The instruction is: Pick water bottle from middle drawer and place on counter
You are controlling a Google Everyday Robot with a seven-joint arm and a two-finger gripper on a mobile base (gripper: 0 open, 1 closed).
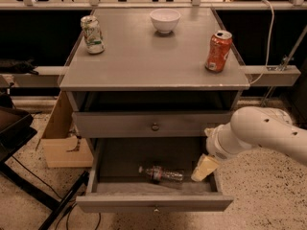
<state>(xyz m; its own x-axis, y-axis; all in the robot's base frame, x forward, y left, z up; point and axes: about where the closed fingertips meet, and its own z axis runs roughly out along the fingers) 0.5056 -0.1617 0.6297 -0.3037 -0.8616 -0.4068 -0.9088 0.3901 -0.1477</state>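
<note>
The water bottle (162, 174), clear with a label band, lies on its side on the floor of the open middle drawer (154, 202). My gripper (204, 168) hangs from the white arm (261, 133) at the drawer's right end, just right of the bottle and not touching it. The counter (148, 56) is the grey cabinet top above.
On the counter stand a white-green can (92, 34) at back left, a white bowl (165, 19) at back centre and a red soda can (218, 51) at right. A shut knobbed drawer front (154, 125) sits above the open one. A cardboard box (63, 140) stands left of the cabinet.
</note>
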